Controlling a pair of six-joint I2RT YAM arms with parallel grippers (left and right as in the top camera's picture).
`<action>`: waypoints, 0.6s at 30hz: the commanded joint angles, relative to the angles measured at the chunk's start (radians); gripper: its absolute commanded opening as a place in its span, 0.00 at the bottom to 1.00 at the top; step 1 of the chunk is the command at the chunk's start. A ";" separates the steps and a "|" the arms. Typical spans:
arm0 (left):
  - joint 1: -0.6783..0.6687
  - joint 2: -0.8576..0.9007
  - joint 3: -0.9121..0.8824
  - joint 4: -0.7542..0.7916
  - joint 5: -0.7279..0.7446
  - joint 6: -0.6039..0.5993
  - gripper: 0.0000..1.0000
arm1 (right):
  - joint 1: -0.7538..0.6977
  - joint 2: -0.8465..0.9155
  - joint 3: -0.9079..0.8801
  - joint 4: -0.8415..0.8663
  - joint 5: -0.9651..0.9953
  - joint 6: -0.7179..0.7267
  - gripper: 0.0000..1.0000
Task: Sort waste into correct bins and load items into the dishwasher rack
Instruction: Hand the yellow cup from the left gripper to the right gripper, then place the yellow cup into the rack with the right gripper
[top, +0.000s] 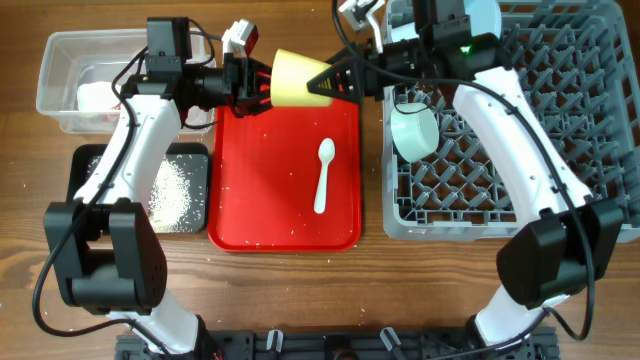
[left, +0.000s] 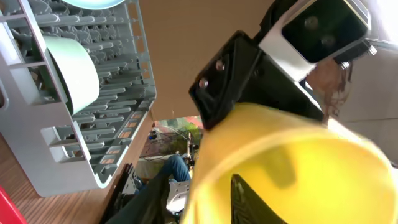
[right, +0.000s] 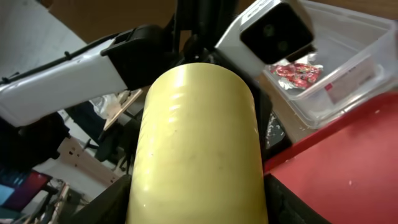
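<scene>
The small yellow cup (top: 298, 75) hangs on its side above the back edge of the red tray, between both grippers. My left gripper (top: 262, 85) is opening at its rim, with one finger inside the cup (left: 298, 155). My right gripper (top: 320, 82) is closed around its base end, a finger on each side of the cup (right: 199, 124). The white plastic spoon (top: 323, 175) lies on the red tray. A pale green bowl (top: 415, 130) stands in the grey dishwasher rack (top: 560, 150), and a pale blue plate (top: 482, 15) sits at the rack's back edge.
The red tray (top: 260, 200) lies at the centre. The clear box (top: 60, 60) at the back left holds a white napkin (top: 95, 97) and a red wrapper (right: 297, 71). The black tray (top: 95, 160) at the left holds white rice (top: 175, 190).
</scene>
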 joint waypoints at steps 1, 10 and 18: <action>0.005 -0.024 0.005 0.016 -0.013 0.012 0.46 | -0.085 -0.019 0.003 -0.009 0.016 0.064 0.48; 0.003 -0.024 0.005 0.013 -0.761 0.012 1.00 | -0.269 -0.216 0.004 -0.512 0.652 0.085 0.49; 0.002 -0.024 0.005 0.014 -1.048 0.012 1.00 | -0.268 -0.282 -0.026 -0.871 1.194 0.171 0.53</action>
